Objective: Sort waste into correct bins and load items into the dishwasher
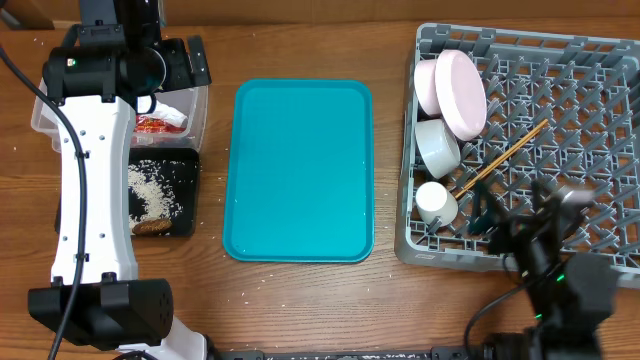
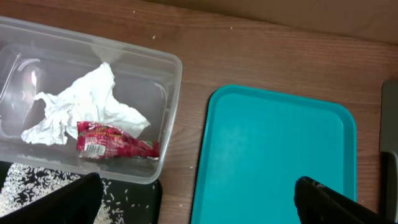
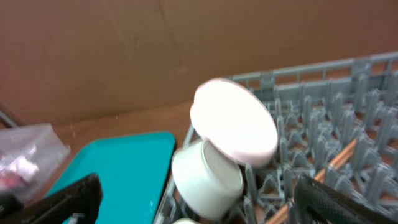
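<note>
The clear tub (image 2: 168, 93) holds crumpled white paper (image 2: 87, 102) and the red-and-white wrapper (image 2: 115, 142). The black tray (image 1: 188, 215) below it holds rice grains (image 1: 155, 188) and a brown lump (image 1: 152, 227). My left gripper (image 2: 196, 186) is open and empty, above the gap between the tub and the teal tray. The grey dish rack (image 1: 590, 110) holds a pink plate, a pink bowl, the white bowl (image 1: 437, 146), the cup (image 1: 435, 203) and chopsticks (image 1: 505, 155). My right gripper (image 3: 198, 186) is open and empty over the rack's front left, near the white bowl (image 3: 208, 174).
The teal serving tray (image 1: 300, 170) lies bare in the middle of the wooden table, between the bins and the rack. A brown cardboard wall (image 3: 124, 56) stands behind the table. My left arm (image 1: 95, 170) stretches over the bins' left side.
</note>
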Available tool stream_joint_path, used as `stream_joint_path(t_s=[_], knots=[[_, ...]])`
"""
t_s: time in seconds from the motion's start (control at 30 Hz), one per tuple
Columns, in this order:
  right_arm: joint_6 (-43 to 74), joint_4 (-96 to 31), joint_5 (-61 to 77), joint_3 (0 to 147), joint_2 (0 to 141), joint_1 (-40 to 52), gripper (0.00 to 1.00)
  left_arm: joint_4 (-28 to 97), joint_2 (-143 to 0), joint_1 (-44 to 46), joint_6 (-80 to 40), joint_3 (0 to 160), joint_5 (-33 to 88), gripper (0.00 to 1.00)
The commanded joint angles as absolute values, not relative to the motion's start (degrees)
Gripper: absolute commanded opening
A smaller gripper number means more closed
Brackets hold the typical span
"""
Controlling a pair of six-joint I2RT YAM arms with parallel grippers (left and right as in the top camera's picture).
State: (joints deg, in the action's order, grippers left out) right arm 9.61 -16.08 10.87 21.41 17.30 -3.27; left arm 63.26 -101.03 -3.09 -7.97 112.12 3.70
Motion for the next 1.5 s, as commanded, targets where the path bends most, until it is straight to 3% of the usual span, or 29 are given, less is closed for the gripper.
stream_joint_path(t_s=[0.0,0.27,1.47], knots=[[9.39,-11.53,9.87,11.77,11.55,-3.05,1.0,63.22,-100.99,-2.98,-7.27,112.66,3.9,1.0],[9.58,-4.1,3.92,0.4,3.05,-1.56,1.0,63.22,-100.99,-2.98,-7.27,112.66,3.9,1.0],[9.58,-4.51,2.61,0.45,0.16,-1.56,1.0,66.11,-99.35,-3.14,-6.0,112.66,0.47,1.0]])
